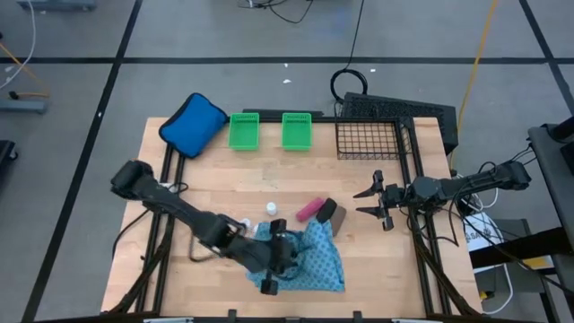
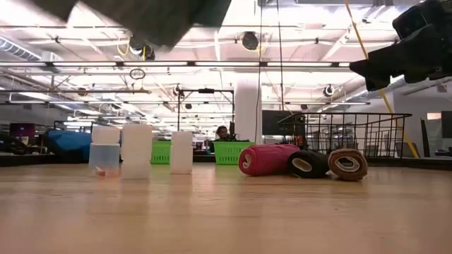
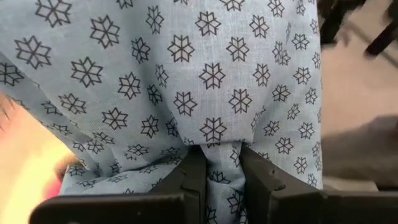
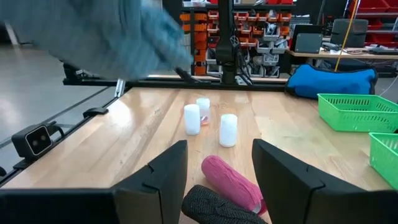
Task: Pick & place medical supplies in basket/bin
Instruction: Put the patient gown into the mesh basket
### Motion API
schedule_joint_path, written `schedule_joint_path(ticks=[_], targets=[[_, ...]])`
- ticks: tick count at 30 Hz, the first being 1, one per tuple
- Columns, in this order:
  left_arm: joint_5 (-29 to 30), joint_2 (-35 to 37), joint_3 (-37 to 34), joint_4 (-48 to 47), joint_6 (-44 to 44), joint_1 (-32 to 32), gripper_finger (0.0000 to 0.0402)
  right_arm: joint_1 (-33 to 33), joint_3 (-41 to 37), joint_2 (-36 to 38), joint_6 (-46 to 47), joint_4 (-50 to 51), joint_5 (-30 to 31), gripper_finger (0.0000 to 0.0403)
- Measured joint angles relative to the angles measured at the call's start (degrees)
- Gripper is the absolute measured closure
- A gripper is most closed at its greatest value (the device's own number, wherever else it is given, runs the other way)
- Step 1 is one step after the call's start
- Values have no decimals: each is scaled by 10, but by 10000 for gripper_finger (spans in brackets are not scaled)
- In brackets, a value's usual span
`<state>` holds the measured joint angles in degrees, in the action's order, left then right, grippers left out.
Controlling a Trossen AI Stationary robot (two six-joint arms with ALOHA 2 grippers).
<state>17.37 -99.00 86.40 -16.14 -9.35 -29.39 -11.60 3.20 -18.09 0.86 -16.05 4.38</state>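
The basket [image 1: 369, 139] stands at the tabletop's [image 1: 224, 188] far right corner with nothing visible inside it, so by the look of things none of the supplies has been placed yet.

The left hand [image 3: 214, 180] is pressed together on a fold of the cloth [image 1: 309, 260], the fabric bunched between its fingers [image 3: 189, 177]. In the high view the cloth hangs from that hand well short of the basket, toward the near edge; it appears lifted, though how far off the wood I cannot tell.

The right hand [image 1: 377, 202] hovers just in front of the basket, fingers spread and holding nothing, pointed at the rolls.

Between the cloth and the basket lie the pink roll [image 1: 308, 209], the black roll [image 1: 326, 211] and the brown roll [image 1: 338, 218], side by side. Farther from the basket than the rolls, the three bottles [image 4: 210, 121] stand upright in a loose group.

Judging from this, the cloth is the first item under way and needs carrying across to the basket; the three rolls and three bottles are all left to do
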Motion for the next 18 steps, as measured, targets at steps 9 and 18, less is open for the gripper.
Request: schedule_joint_path(ticks=[9,18], targets=[[-123,56,-29,112,105,40,345,0,0,0,0,0,0,234],[-271,107,-165,330,115,119,345,0,0,0,0,0,0,234]])
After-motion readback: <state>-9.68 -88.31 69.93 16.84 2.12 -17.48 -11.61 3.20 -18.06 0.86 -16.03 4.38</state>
